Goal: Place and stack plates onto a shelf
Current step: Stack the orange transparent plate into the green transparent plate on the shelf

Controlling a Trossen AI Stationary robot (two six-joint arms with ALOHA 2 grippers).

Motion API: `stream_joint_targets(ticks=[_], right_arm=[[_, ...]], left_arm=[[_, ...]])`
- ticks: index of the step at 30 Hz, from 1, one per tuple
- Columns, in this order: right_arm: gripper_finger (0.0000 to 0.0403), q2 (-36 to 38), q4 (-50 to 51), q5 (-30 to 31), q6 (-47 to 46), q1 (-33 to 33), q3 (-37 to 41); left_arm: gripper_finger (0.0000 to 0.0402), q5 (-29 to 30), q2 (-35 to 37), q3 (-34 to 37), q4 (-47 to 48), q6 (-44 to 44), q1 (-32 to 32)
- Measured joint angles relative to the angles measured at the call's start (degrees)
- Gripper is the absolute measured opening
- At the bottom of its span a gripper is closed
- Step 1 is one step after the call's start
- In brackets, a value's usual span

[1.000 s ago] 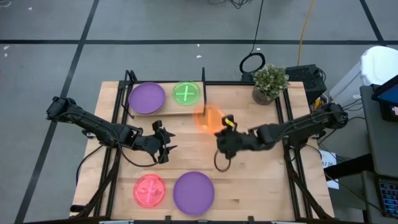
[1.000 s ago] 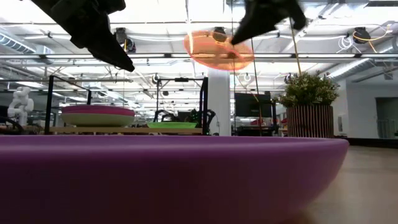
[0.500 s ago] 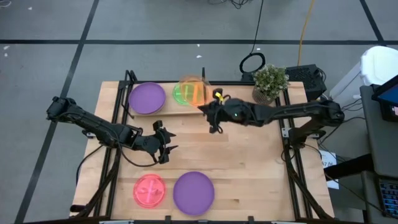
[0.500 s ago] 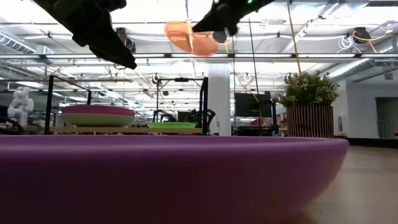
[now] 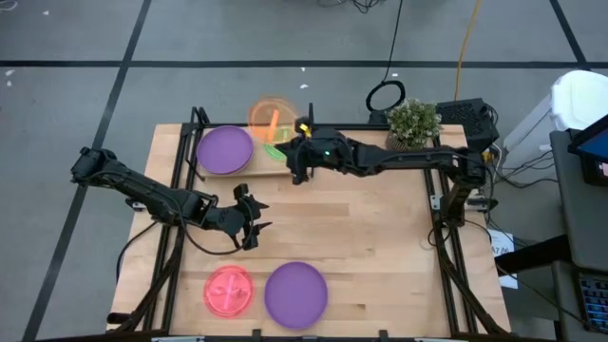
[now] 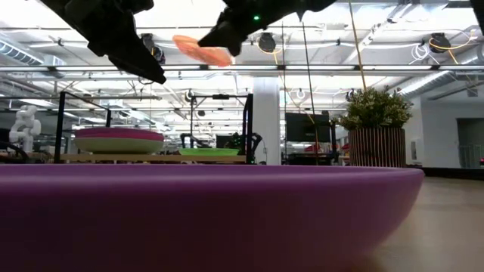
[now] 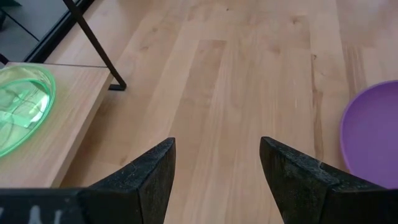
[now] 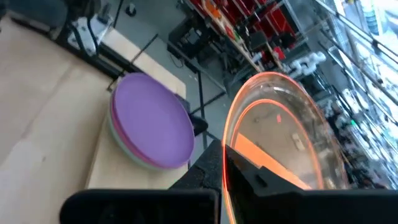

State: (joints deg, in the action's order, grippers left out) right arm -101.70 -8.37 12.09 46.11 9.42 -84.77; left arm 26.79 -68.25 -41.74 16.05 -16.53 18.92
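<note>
While the low light-wood shelf (image 5: 249, 161) with its thin black rod frame sits at the far edge of the wooden counter (image 5: 380, 237), the right claw (image 5: 296, 144) reaches over the shelf's right half, clamped on the rim of a small translucent orange round plate (image 5: 270, 118). Orange plate held high above the shelf, tilted, clear of everything below; in the low view it hangs well over the rod frame (image 6: 201, 50). Directly under it on the shelf lies a small translucent neon green plate (image 5: 275, 149), partly covered from above. On the shelf's left half: a larger opaque purple plate (image 5: 225, 150) topping a short stack; magenta and mint-green rims show beneath it in the low view (image 6: 119, 140). Left claw (image 5: 253, 222) hovers over bare counter, in front of the shelf, fingers (image 7: 149, 177) spread wide, holding nothing. Well away from the shelf, at the counter's near edge, lie a small translucent pink-red plate (image 5: 228, 291) and, just beside it, another large purple plate (image 5: 295, 294). Potted plant (image 5: 411, 125) stands on the counter near the shelf's right end.
</note>
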Motion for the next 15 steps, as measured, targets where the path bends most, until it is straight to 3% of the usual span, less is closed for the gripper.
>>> stream_joint_targets(ticks=[7, 15], right_arm=[[0.0, -5.5, 0.0, -6.0, -2.6, 3.1, -6.2], [0.0, -11.1, 1.6, -7.9, -6.9, 6.5, -7.7]], left_arm=[[0.0237, 0.1, 0.0, 0.0, 0.5, -0.2, 1.1], [0.0237, 0.3, 0.0, 0.0, 0.8, -0.2, 1.2]])
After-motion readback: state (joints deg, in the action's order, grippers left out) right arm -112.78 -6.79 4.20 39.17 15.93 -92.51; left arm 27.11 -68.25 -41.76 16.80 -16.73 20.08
